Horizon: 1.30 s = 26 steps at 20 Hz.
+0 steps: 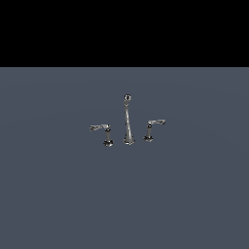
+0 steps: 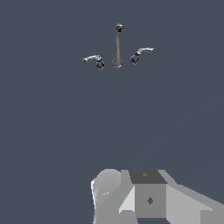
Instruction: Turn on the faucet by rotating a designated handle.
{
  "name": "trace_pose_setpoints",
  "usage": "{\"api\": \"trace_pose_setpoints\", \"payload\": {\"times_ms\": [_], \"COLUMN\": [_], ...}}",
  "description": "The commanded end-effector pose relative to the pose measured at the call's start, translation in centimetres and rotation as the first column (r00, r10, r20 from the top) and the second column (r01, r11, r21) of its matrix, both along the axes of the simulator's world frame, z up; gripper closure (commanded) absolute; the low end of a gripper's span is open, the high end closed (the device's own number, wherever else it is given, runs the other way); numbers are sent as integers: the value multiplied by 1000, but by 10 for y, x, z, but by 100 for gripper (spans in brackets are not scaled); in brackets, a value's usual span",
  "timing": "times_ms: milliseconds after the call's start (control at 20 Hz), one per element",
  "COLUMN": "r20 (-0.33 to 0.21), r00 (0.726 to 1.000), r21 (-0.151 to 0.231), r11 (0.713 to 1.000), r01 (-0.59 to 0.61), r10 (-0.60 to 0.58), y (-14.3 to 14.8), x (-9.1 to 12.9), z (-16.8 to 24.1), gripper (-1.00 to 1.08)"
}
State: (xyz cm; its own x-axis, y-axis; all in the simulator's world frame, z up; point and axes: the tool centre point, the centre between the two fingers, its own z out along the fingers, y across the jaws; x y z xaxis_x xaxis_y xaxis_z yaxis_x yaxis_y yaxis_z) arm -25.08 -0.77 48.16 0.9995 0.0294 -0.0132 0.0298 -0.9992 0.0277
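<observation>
The faucet is a tiny chrome three-piece set on the grey floor. Its tall, slim spout [image 1: 128, 121] has a ball top and also shows in the wrist view [image 2: 118, 46]. The handle [image 1: 103, 130], on the exterior view's left of the spout, has a level lever on a short post with a dark flared base; it also shows in the wrist view [image 2: 94, 59]. The twin handle [image 1: 153, 127] has a nearly level, dark-tipped lever [image 2: 142, 52]. Only grey blocky parts of my gripper [image 2: 148, 197] show, far from the faucet. Its fingers are not distinguishable. No arm appears in the exterior view.
A flat blue-grey floor [image 1: 124, 194] spreads around the faucet on all sides, with a black band above it in the exterior view. No other objects are visible.
</observation>
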Motion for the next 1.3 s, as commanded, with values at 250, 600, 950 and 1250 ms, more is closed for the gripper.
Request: {"api": "trace_pose_setpoints", "payload": {"times_ms": [250, 600, 950, 1250], "r20": [0, 1, 3, 4], "r00": [1000, 997, 982, 951], "r21": [0, 1, 3, 6], "r11": [1000, 997, 982, 951], "r01": [13, 75, 188, 309], "r10": [-13, -75, -188, -309], "y": [3, 16, 38, 61], "x": [1, 8, 21, 40], "z": [-4, -21, -54, -89], "gripper": [108, 108, 108, 108]}}
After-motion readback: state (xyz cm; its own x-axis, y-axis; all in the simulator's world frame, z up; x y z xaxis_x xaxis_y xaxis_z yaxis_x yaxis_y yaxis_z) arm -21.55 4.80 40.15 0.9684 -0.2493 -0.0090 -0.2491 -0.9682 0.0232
